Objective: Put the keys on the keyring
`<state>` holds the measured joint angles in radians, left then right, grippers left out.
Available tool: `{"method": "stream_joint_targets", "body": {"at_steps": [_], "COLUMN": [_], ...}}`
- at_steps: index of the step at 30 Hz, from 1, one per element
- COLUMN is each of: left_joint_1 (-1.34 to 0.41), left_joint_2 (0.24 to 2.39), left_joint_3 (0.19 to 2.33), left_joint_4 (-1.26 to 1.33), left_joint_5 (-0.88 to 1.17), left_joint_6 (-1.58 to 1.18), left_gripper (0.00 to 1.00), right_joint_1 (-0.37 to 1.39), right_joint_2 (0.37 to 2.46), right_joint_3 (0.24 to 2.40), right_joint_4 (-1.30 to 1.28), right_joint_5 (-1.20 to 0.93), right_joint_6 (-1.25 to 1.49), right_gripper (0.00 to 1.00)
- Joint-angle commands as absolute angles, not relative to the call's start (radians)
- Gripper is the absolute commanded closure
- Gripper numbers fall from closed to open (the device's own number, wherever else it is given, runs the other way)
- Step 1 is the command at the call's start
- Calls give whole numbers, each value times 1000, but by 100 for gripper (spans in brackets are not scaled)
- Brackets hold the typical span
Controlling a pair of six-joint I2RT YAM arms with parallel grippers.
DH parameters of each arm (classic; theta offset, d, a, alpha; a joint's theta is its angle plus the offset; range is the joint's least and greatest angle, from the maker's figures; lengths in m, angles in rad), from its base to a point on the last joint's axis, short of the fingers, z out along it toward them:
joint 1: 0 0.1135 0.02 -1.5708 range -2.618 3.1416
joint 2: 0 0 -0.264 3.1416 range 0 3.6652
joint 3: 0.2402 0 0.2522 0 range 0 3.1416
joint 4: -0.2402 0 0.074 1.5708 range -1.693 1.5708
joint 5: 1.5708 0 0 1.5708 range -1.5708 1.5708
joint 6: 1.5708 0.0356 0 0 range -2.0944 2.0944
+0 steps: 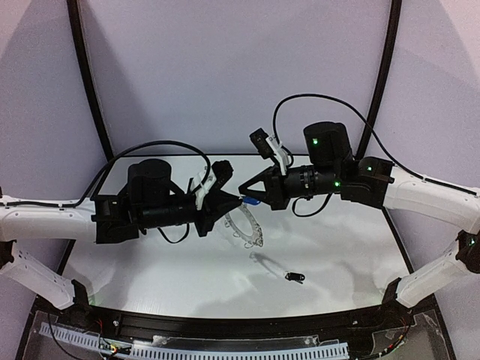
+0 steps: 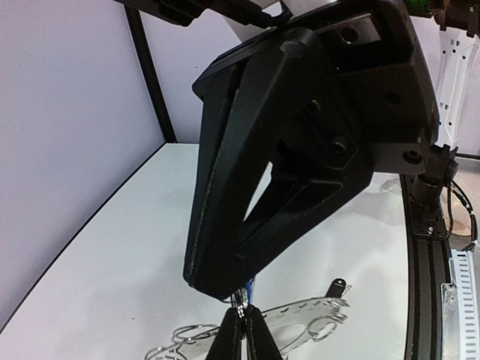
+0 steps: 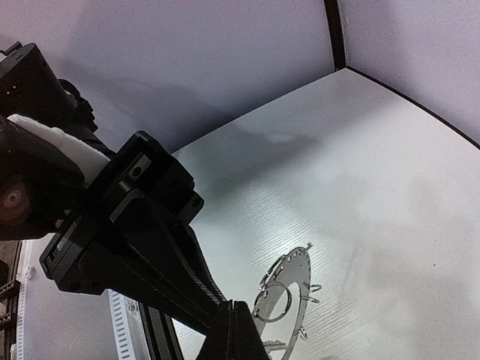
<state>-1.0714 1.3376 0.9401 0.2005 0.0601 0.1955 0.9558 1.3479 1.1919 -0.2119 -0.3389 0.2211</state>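
Pressed together, the left pincer pinches what looks like the blue key (image 2: 250, 289). It stands tip to tip with the right pincer, whose fingers are closed too. A bright metal speck sits at the left tips, but I cannot tell whether it is key blade or wire loop. Just below both tips is the keyring (image 3: 297, 268), a flat, pale-glinting band fringed with thin wire loops. Its long axis runs from under the tips toward the near right. Whether it rests on the bench (image 1: 150, 270) or hangs slightly lifted is unclear. Both arms are about equally near it. The black key (image 1: 294, 277), small and dark, lies on the matte white bench well apart, near-right of the ring and closer to the right arm.
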Motion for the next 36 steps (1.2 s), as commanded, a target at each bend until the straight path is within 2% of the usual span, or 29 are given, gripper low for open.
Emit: {"method": "stream_joint_targets", "body": {"at_steps": [1, 4, 8, 19, 23, 27, 31, 36], "left_joint_1": [-1069, -1068, -1069, -1068, -1068, -1069, -1069, -1068], "left_joint_2": [1300, 1254, 1207, 1167, 1128, 1100, 1116, 1170], "left_joint_3": [918, 876, 845, 844, 840, 830, 829, 834], "left_joint_4": [223, 268, 305, 351, 349, 349, 374, 440], "left_joint_5": [113, 143, 157, 284, 329, 365, 372, 356], "left_joint_6": [207, 209, 205, 163, 153, 129, 85, 47], "left_gripper": [99, 99, 99, 99, 99, 99, 99, 99], "right_joint_1": [967, 965, 951, 931, 888, 879, 880, 885], "right_joint_2": [1320, 1315, 1305, 1342, 1326, 1310, 1330, 1386], "right_joint_3": [1223, 1226, 1194, 1097, 1030, 993, 984, 1002], "right_joint_4": [-242, -321, -327, -187, -183, -163, -53, -13], "right_joint_5": [-275, -170, -181, -387, -411, -532, -659, -672], "right_joint_6": [227, 245, 263, 222, 133, 21, 53, 154], "right_gripper": [100, 100, 100, 100, 100, 100, 100, 100]}}
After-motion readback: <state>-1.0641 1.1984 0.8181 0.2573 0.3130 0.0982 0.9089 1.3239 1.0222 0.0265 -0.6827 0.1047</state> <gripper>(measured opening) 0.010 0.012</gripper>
